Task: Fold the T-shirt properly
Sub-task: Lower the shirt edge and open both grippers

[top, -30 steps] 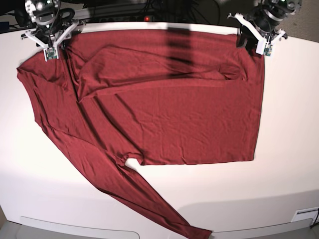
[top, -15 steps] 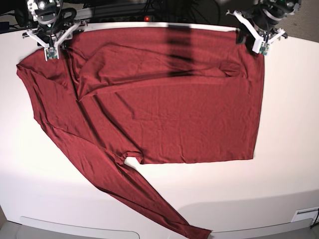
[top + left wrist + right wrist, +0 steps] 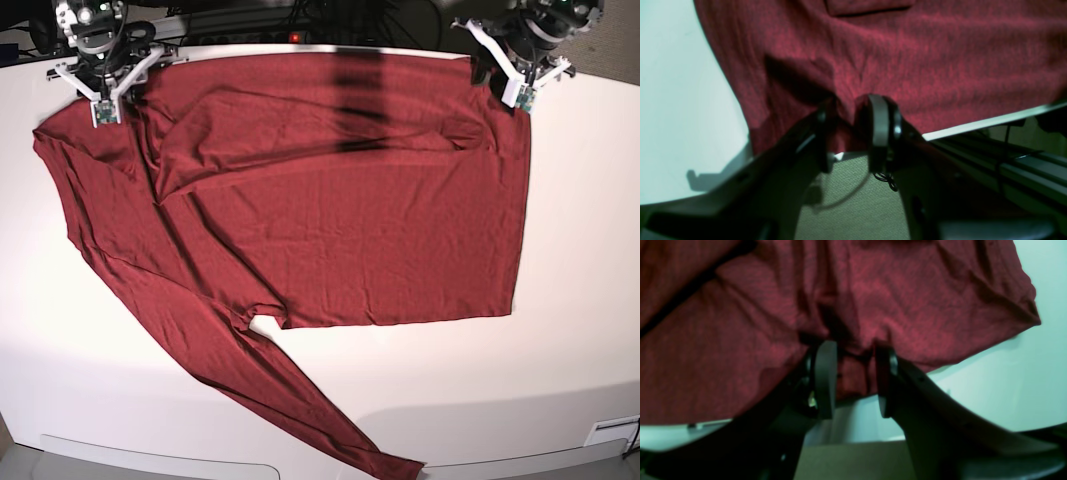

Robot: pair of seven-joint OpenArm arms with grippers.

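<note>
— Near us, what do we see?
— One long sleeve of the dark red, thin knit long-sleeved T-shirt (image 3: 330, 220) runs to the front edge of the white counter (image 3: 580, 300). Further, the body lies spread flat, with some wrinkles and a fold on the left.
— And at the far edge?
— There we see both arms. The left gripper (image 3: 853, 133) is part open at the far hem of the T-shirt, its jaws apart. The right gripper (image 3: 853, 380) is part open at the T-shirt too, near its far corner.
</note>
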